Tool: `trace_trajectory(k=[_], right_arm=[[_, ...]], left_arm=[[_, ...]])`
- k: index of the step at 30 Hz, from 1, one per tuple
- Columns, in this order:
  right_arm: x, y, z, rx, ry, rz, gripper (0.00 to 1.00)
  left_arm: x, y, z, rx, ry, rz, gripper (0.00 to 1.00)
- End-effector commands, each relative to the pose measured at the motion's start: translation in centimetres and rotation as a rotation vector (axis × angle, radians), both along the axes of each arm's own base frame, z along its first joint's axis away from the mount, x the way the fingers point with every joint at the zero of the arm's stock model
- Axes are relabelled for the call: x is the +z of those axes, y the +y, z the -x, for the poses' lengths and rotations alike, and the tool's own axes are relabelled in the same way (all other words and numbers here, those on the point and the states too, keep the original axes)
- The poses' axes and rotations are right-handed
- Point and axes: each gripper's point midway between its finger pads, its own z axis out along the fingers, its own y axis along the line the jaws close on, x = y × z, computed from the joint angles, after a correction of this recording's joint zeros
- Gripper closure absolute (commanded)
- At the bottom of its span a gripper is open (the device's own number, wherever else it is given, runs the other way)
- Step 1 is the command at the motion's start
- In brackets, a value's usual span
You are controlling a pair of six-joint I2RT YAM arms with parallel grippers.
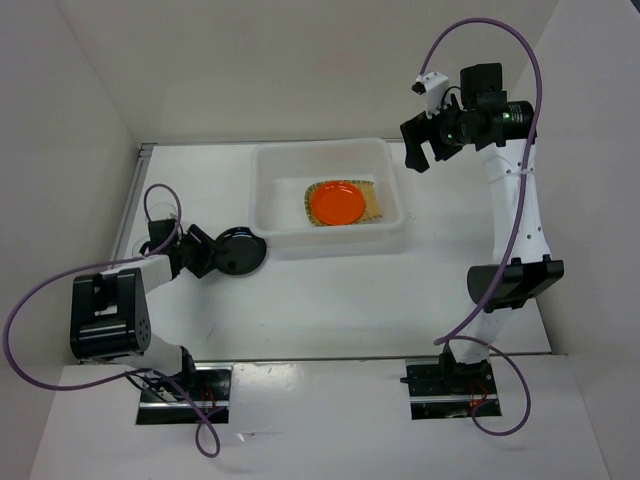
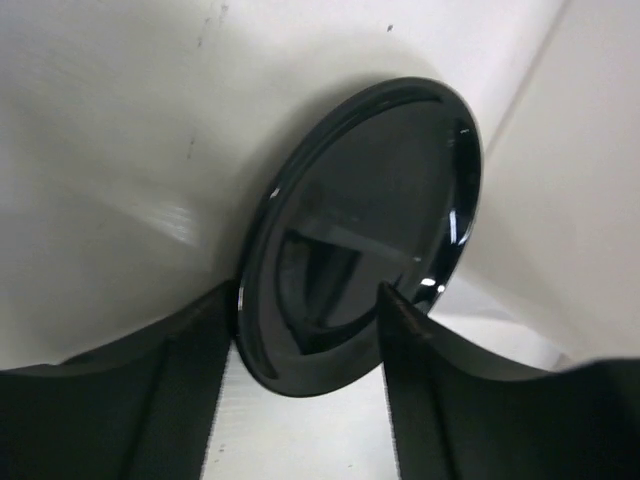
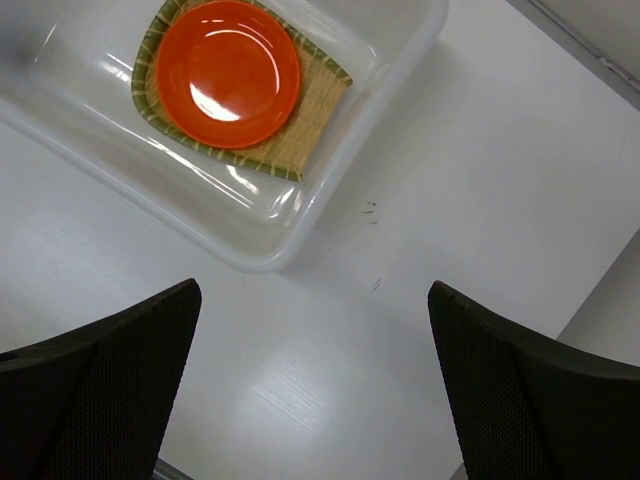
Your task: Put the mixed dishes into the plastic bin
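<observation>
Left gripper (image 1: 222,252) sits at the plastic bin's (image 1: 259,190) eight o'clock, fingers straddling the black plate's (image 2: 370,200) rim; pinched or loose, we can't tell. Right gripper (image 1: 420,150) hangs spread at two o'clock, likely to leave the lane free. Tray (image 3: 305,125) and orange plate (image 1: 336,203) sit inside.

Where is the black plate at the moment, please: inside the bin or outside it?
Outside: the black plate sits beside the bin's near-left corner, between the fingers of the left end effector.

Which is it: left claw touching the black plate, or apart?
Cannot tell. Left wrist view: the left claw straddles the rim of the black plate, but neither contact nor a gap shows plainly.
</observation>
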Motion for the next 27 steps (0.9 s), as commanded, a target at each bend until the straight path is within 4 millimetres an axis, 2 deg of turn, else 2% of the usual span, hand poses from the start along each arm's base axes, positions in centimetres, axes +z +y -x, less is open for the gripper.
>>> trace_trajectory(k=[1, 6, 7, 10, 11, 12, 16, 19, 21, 23, 24, 26, 27], right_arm=[[1.7, -0.2, 0.9, -0.004, -0.050, 0.017, 0.01], [1.7, -0.2, 0.9, -0.004, -0.050, 0.017, 0.01], [1.7, -0.2, 0.9, -0.004, -0.050, 0.017, 0.01], [1.4, -0.2, 1.0, -0.004, -0.041, 0.018, 0.01], [1.4, -0.2, 1.0, -0.004, -0.041, 0.018, 0.01], [1.4, -0.2, 1.0, -0.004, -0.041, 0.018, 0.01], [1.1, 0.0, 1.0, 0.003, -0.031, 0.013, 0.01], [0.8, 0.3, 1.1, 0.016, -0.020, 0.001, 0.01], [0.5, 0.5, 1.2, 0.023, -0.011, -0.005, 0.01], [0.2, 0.9, 1.1, 0.040, 0.000, -0.022, 0.01], [-0.2, 0.9, 1.1, 0.040, 0.012, -0.021, 0.01], [-1.0, 1.1, 1.3, 0.047, 0.041, -0.026, 0.01], [-1.0, 1.2, 1.3, 0.054, 0.042, -0.034, 0.02]], left_arm=[[-1.4, -0.2, 0.9, -0.034, 0.032, -0.007, 0.37], [-1.3, -0.4, 0.9, -0.040, 0.030, 0.000, 0.51], [-1.4, -0.4, 1.1, -0.040, 0.039, 0.002, 0.60], [-1.6, -0.4, 1.3, -0.047, 0.045, -0.003, 0.73], [-1.4, -0.4, 1.4, -0.054, 0.041, -0.009, 0.82], [-1.5, -0.4, 1.6, -0.054, 0.052, -0.007, 0.86], [0.2, -0.4, 1.6, -0.054, 0.031, -0.011, 0.96], [2.4, -0.4, 1.8, -0.025, 0.017, -0.005, 1.00], [5.0, 0.0, 1.5, 0.011, -0.020, -0.015, 1.00], [6.4, 0.5, 2.4, 0.051, 0.003, -0.037, 1.00], [8.4, 0.6, 2.7, 0.069, -0.020, -0.044, 1.00], [10.2, 1.1, 2.9, 0.104, -0.041, -0.062, 1.00], [12.2, 1.2, 3.1, 0.126, -0.066, -0.057, 1.00]])
